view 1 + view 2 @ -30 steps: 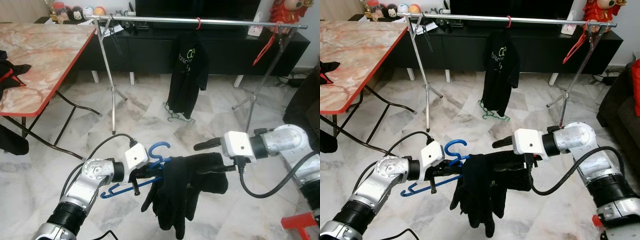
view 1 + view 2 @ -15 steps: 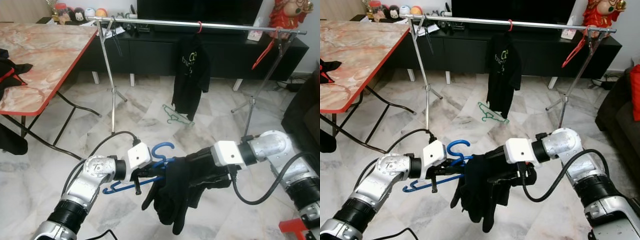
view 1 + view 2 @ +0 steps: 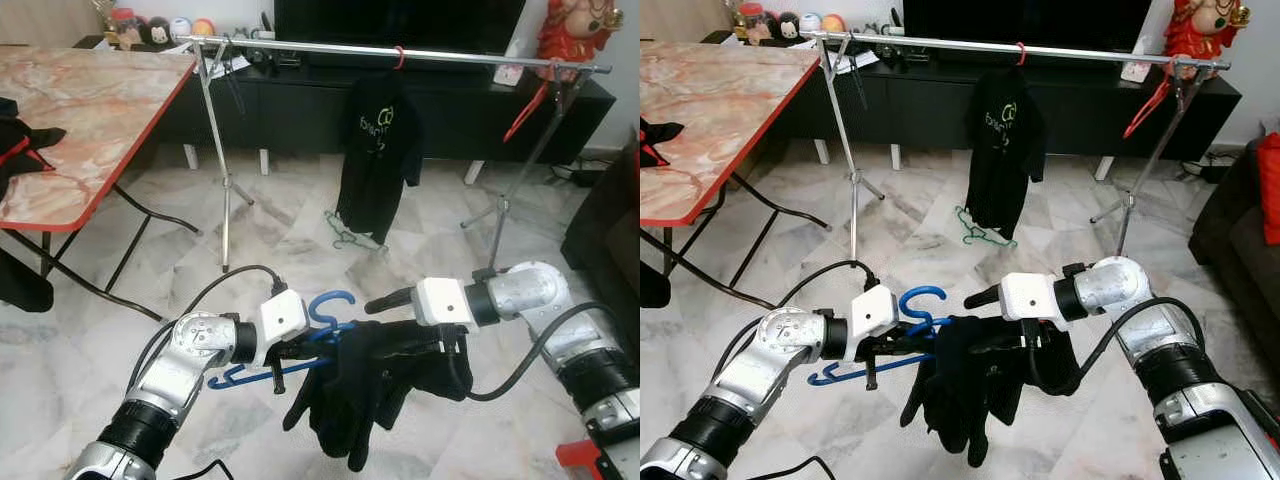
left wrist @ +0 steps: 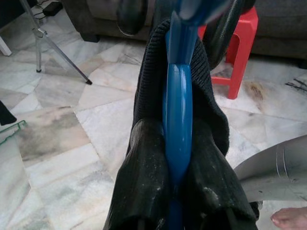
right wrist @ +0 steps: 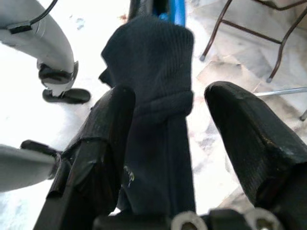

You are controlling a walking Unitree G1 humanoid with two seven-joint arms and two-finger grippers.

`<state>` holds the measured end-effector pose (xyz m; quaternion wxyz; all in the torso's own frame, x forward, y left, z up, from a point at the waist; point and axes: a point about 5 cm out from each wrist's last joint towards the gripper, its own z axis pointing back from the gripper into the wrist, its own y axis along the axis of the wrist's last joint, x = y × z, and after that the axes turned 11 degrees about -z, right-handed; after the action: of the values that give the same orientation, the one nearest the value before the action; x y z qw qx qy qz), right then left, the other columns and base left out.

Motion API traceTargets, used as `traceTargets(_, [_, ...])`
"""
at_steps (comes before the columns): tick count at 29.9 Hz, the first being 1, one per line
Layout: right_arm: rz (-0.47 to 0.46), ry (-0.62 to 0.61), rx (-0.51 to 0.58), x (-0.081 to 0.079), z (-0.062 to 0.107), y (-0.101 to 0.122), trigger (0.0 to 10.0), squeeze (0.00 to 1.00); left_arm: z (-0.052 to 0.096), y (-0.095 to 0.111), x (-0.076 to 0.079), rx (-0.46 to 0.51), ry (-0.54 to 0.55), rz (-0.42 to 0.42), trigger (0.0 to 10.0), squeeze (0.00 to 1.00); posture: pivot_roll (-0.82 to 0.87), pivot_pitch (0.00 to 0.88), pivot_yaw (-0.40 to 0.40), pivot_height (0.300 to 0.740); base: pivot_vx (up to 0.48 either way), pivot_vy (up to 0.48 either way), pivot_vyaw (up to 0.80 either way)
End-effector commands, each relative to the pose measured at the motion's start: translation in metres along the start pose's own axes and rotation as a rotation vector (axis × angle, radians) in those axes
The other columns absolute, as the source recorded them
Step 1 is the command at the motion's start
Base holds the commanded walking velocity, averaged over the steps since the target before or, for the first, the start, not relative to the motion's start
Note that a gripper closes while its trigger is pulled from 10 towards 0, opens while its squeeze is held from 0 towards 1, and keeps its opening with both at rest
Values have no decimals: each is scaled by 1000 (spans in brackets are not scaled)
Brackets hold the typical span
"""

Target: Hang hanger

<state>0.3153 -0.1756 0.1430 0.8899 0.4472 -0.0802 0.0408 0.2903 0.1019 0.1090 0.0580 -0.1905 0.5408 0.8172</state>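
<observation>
My left gripper (image 3: 290,352) is shut on a blue plastic hanger (image 3: 327,305) and holds it low over the floor. The left wrist view has both fingers (image 4: 144,184) clamped on the blue bar (image 4: 176,110). A black knit garment (image 3: 365,390) is draped over the hanger and hangs down in folds. My right gripper (image 3: 388,325) is open at the garment's right side, with one finger above the cloth and the other in front of it. In the right wrist view the cloth (image 5: 153,96) lies between the spread fingers (image 5: 103,143). The silver clothes rail (image 3: 400,47) stands ahead.
On the rail hang a black T-shirt (image 3: 378,150) on a red hanger and a bare red hanger (image 3: 530,100). A green hanger (image 3: 350,237) lies on the marble floor. A red-edged table (image 3: 90,110) is at the left, a dark sofa (image 3: 610,220) and red stool (image 3: 590,462) at the right.
Half a second ago the right gripper was pushed into the garment; now its upper finger shows above the cloth again. The left gripper still holds the hanger in about the same place.
</observation>
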Motion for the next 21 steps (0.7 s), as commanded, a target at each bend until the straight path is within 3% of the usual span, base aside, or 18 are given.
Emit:
traceTargets(1, [14,22,-18,0,0,0,10000,0,-2,14,-4,46,-5,-59,10000,0,-44,15,-72,740,0,0,0])
traceTargets(7, [0,25,-62,-2,-8,-7,10000,0,-1,15,-6,46,-2,-65,10000,0,-43,26,-73,740,0,0,0])
traceTargets(18, [-40,22,-49,-1,-17,-11,10000,0,0,18,-8,52,2,-78,10000,0,-35,35,-76,740,0,0,0])
traceTargets(19, [-48,24,-47,-1,-17,-11,6784,0,0,18,-8,53,5,-79,10000,0,-35,35,-76,740,0,0,0])
traceTargets(20, [-52,27,-49,-1,-17,-12,4314,0,0,18,-8,53,8,-80,10000,0,-34,39,-77,740,0,0,0])
traceTargets(21, [-53,28,-46,-1,-18,-11,196,0,0,19,-9,54,9,-81,10000,0,-34,40,-78,740,0,0,0])
